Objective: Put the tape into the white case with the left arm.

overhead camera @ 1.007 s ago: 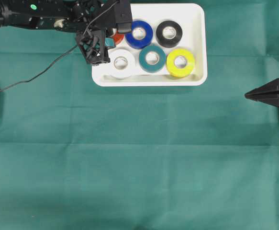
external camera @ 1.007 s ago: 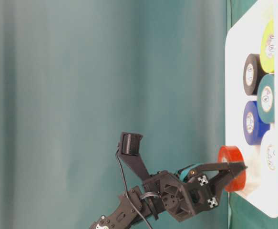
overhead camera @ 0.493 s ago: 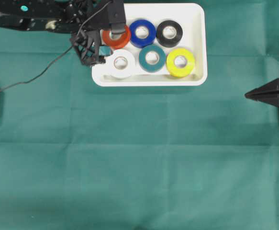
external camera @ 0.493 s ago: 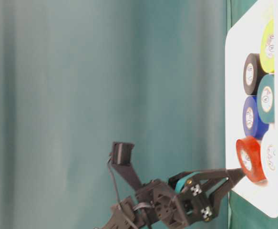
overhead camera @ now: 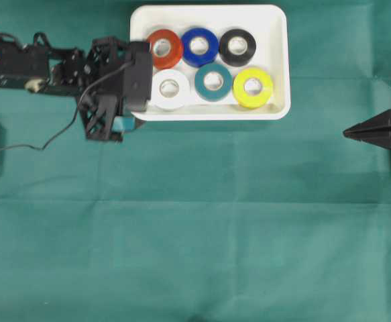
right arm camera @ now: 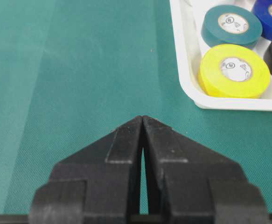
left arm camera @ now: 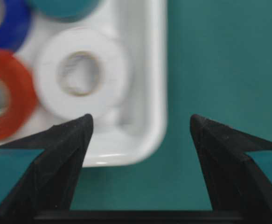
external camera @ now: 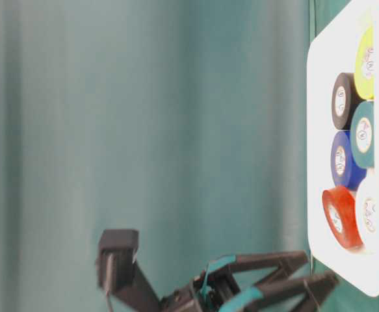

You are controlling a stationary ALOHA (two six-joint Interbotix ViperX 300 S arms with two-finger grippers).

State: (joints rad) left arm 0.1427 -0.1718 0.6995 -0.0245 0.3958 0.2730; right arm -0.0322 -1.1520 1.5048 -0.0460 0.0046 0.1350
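tape: red roll (overhead camera: 164,48) lies tilted in white case (overhead camera: 280,66), at 10 o'clock of the case, touching blue roll (overhead camera: 199,46) & white roll (overhead camera: 169,89); 6 rolls in all.
left pincer (left arm camera: 140,123): tips spread wide, nothing between them, off the case's 8 o'clock corner.
right pincer (right arm camera: 142,122): tips pressed together, empty, parked at 3 o'clock of worktop (overhead camera: 195,228).
step: prob. retreat; tape looks placed.
do it well: lift clear of rim before swinging; keep cable (overhead camera: 41,144) off the rolls.
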